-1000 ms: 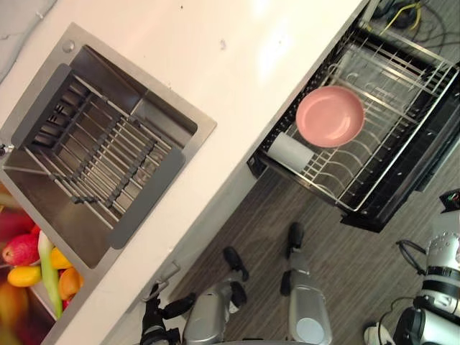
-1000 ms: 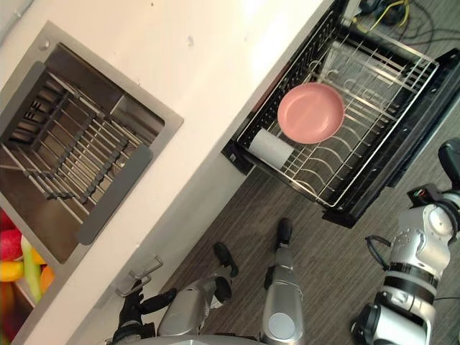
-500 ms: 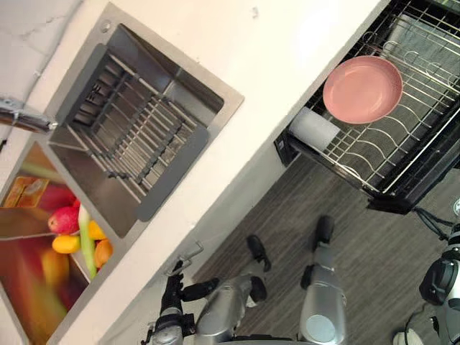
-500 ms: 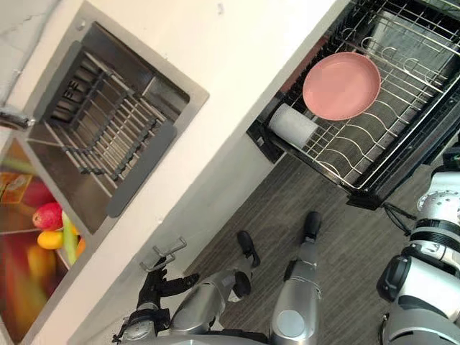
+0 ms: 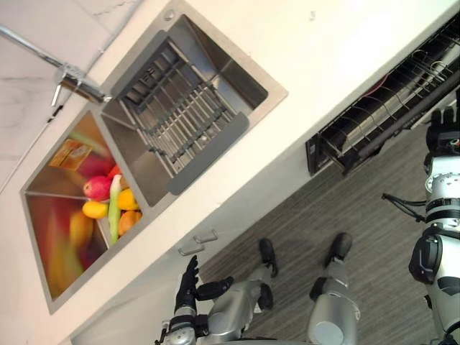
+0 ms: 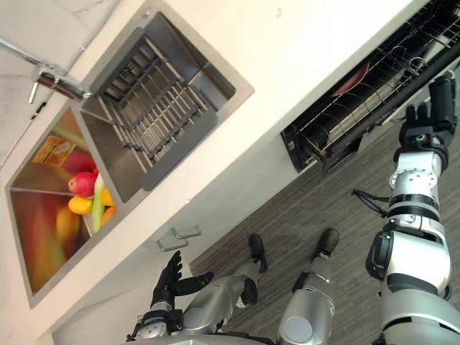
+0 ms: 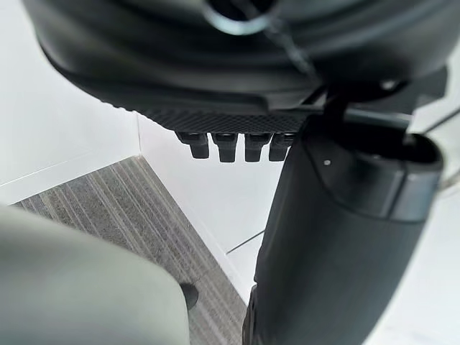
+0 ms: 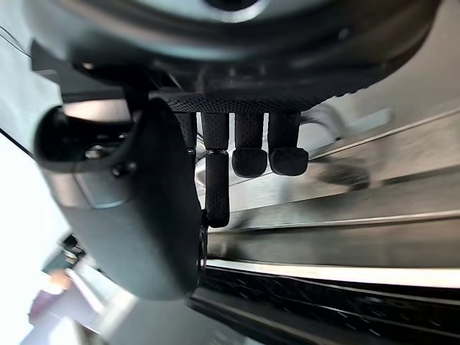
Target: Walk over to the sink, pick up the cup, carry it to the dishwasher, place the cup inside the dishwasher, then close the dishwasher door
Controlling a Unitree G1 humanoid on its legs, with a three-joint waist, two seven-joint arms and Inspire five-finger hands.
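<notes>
Right hand [image 6: 424,122] up at 3 o'clock, fingers curled, nothing in it. It stands just beside the dark front edge of the dishwasher [image 6: 316,147] (touching or not, I cannot tell).

Dishwasher runs from 3 toward 1 o'clock under the white counter [image 6: 316,50]. Its wire rack [image 6: 374,93] is seen nearly edge-on, and a pink plate [image 6: 352,80] shows as a sliver among the wires.

Cup: I cannot pick it out among the rack wires. Neither hand has it.

Left hand [image 6: 167,280] low at 7 o'clock, fingers straight, empty, near the cabinet front below a small metal handle [image 6: 180,236].

Sink [image 6: 241,90] at 10 o'clock, with a grey drainer [image 6: 154,115] lying in its basin. Faucet [image 6: 54,83] toward 9 o'clock. Fruit [image 6: 86,198] in the neighbouring basin, lower at 9 o'clock.
</notes>
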